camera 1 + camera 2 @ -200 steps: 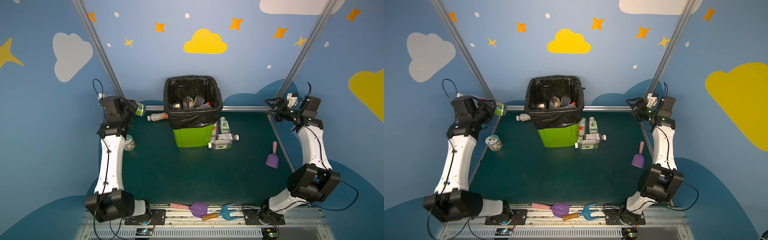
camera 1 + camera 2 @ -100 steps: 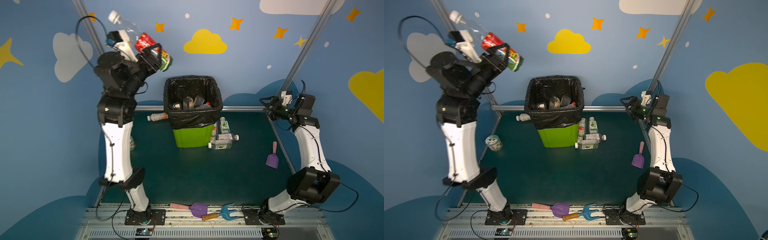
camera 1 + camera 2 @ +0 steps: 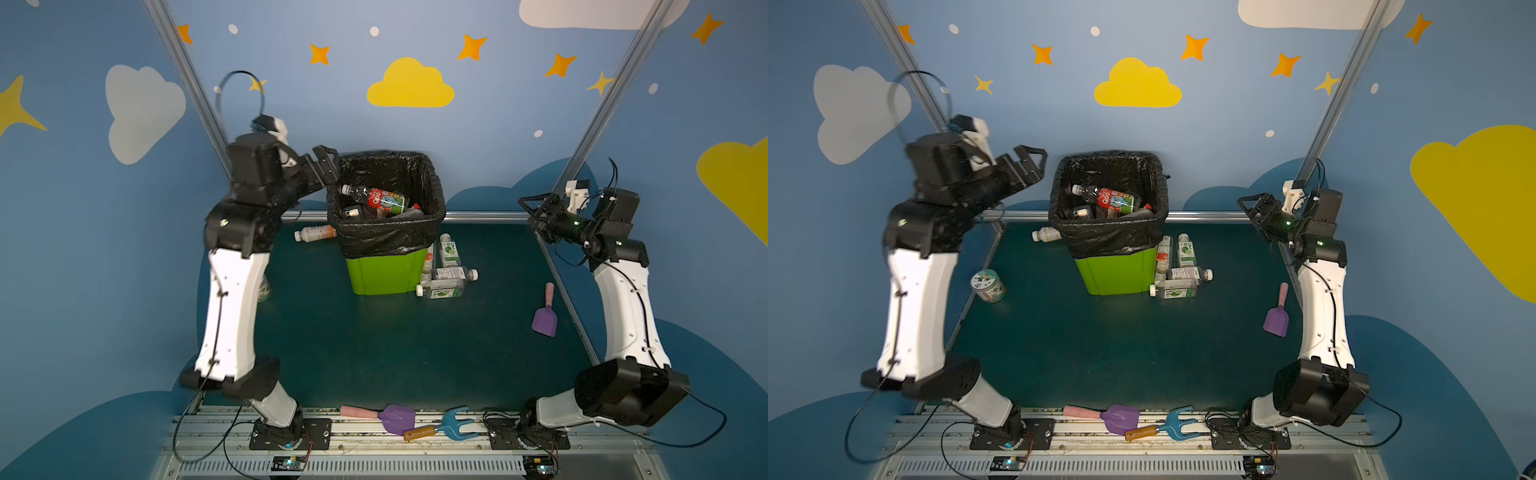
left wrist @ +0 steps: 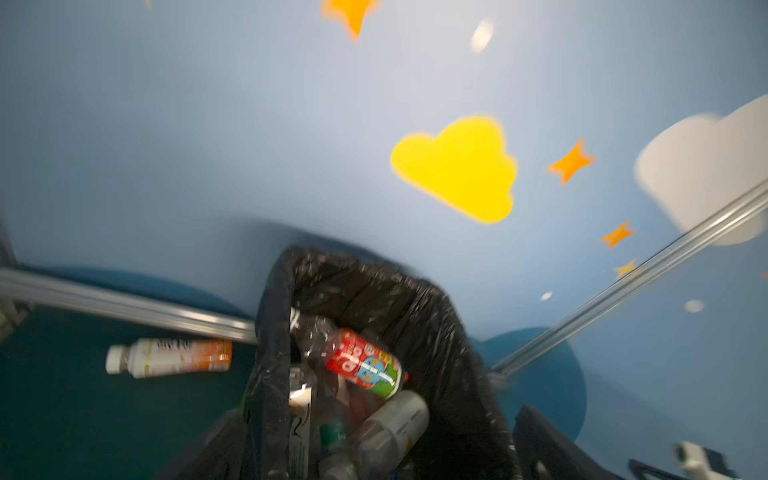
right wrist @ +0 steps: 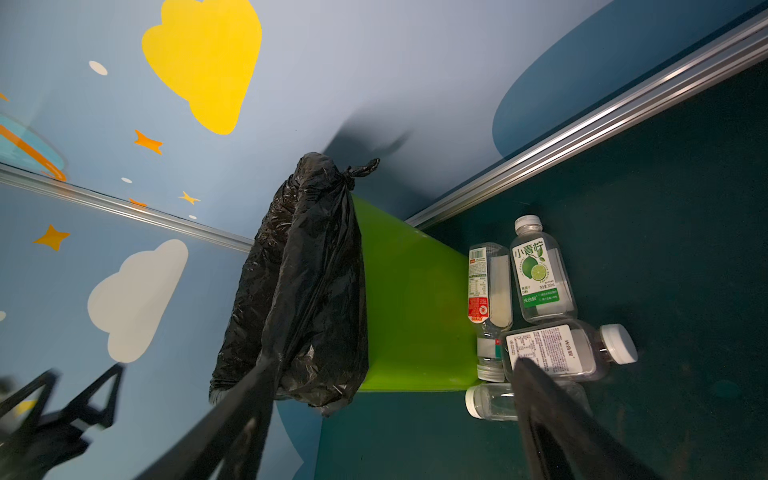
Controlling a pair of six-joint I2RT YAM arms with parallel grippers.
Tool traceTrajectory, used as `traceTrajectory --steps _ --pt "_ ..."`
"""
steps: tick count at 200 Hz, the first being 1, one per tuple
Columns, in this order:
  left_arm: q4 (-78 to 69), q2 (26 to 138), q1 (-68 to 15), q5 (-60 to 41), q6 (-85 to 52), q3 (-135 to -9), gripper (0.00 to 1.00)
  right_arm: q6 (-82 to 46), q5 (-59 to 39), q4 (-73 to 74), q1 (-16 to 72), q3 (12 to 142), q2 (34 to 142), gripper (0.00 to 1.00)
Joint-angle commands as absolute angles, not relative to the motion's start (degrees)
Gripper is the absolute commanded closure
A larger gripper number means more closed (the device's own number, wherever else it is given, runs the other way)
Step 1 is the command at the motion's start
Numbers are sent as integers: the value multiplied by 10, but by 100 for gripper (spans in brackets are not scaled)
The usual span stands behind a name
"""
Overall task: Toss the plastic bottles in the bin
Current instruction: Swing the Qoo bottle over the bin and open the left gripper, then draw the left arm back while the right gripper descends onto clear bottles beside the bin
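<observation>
- The left end effector is hanging in the air near the upper left rim of the bin, with its jaws standing apart and gripping nothing.
- A red-labelled bottle is lying on its side across the other bottles inside the black-lined bin, its cap pointing left in both top views.
- The right end effector is hovering over the far right edge of the table, well apart from the bin, with its fingers spread wide and carrying nothing.
- Four clear bottles are lying in a cluster on the table, just beside the bin's right wall.
- An orange-labelled bottle is lying on the table to the left of the bin, close to the back rail.
- A squat jar is sitting near the table's left edge.
- A purple shovel is lying near the right edge.
</observation>
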State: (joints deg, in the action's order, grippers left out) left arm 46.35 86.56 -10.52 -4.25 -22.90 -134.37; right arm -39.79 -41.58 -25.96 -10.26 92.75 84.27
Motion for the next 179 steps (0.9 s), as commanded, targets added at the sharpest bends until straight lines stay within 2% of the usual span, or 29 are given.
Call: traceTrajectory --steps 1,28,67,108,150,179 --pt "449 790 -103 18 -195 -1266 0 -388 -403 -265 -98 917 840 12" --pt "464 699 -80 63 -207 -1108 0 -367 -396 -286 -89 918 840 12" --pt "452 589 -18 -33 -305 -830 0 -322 -358 -321 -57 907 844 13" --pt "342 475 0 -35 -406 -564 0 -267 -306 -369 -8 903 882 13" --pt "259 411 2 -68 -519 -389 0 -227 -242 -394 37 897 941 12" --pt "258 412 -2 -114 -554 -334 0 -224 -222 -386 60 885 967 13"
